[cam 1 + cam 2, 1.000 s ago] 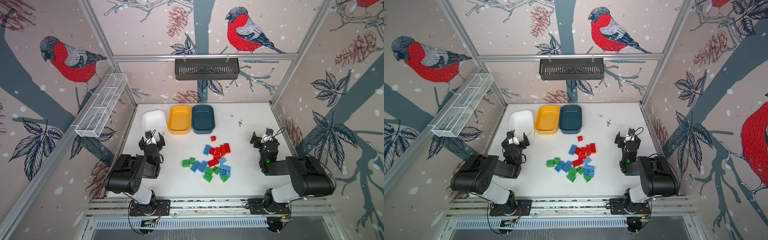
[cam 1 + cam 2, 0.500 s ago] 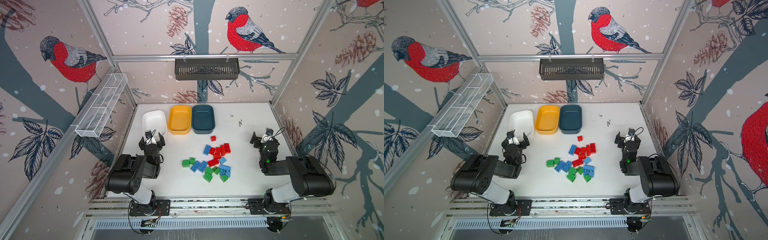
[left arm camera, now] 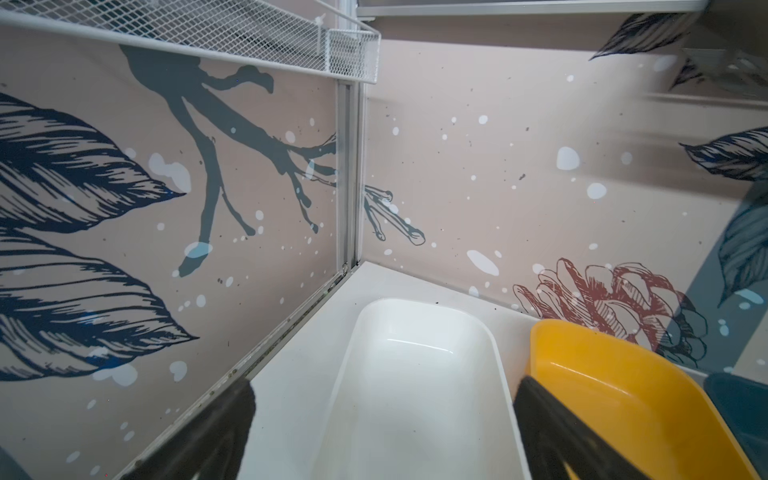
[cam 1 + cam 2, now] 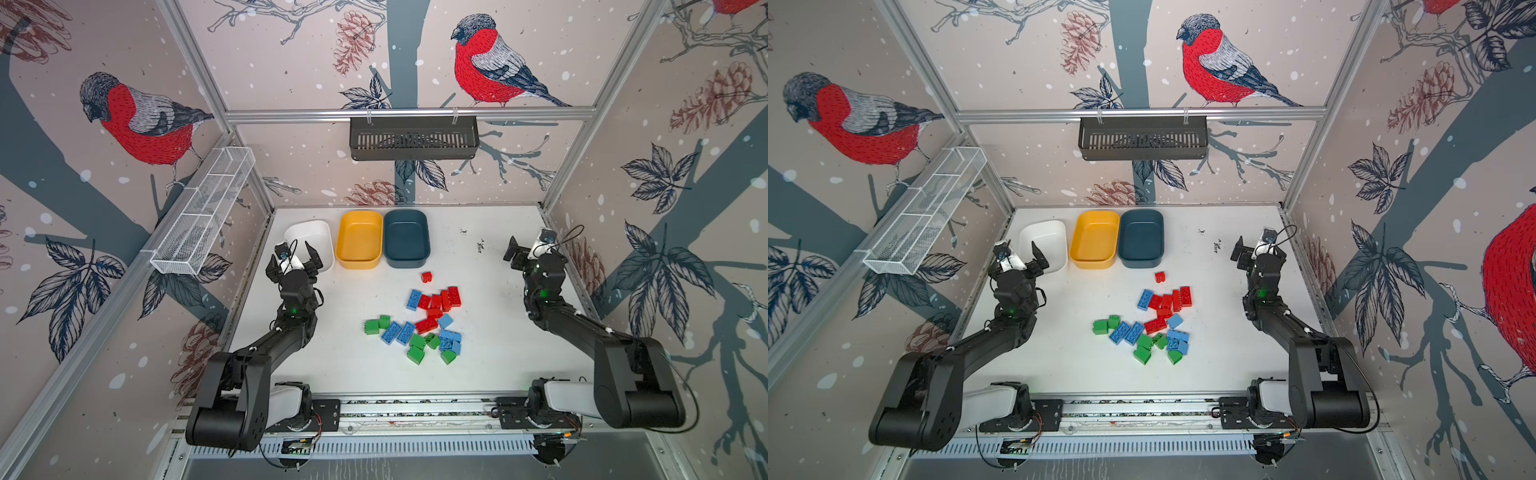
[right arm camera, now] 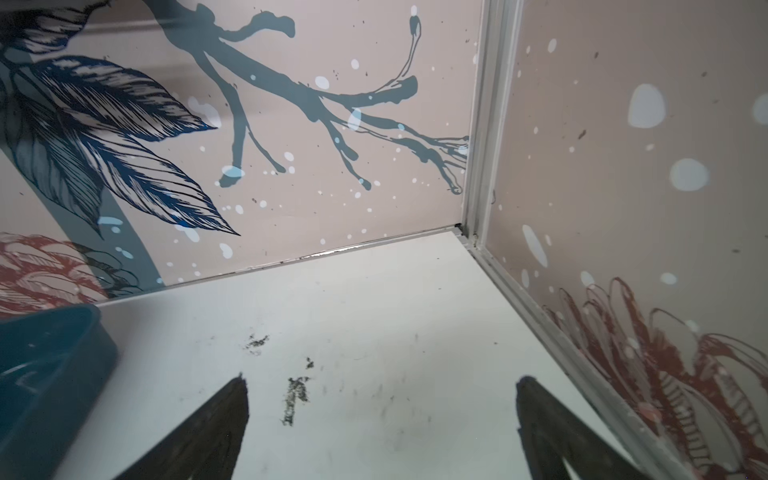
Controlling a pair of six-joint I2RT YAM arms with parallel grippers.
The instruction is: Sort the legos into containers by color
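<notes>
The legos (image 4: 426,325) appear in both top views only; wrist views show left and right jaws wide, empty.

Red, blue and green legos (image 4: 426,325) lie in a loose heap just right of centre, reds on its far side, greens nearest. One small red brick (image 4: 426,276) sits apart, beyond them. Along the far edge, touching in a row from the left, stand the white tub (image 4: 300,229), yellow tub (image 4: 359,239) and teal tub (image 4: 406,239), all empty.

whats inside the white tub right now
Nothing: the white tub has a bare floor. In both top views its nearest end is hidden behind the left end effector.
</notes>
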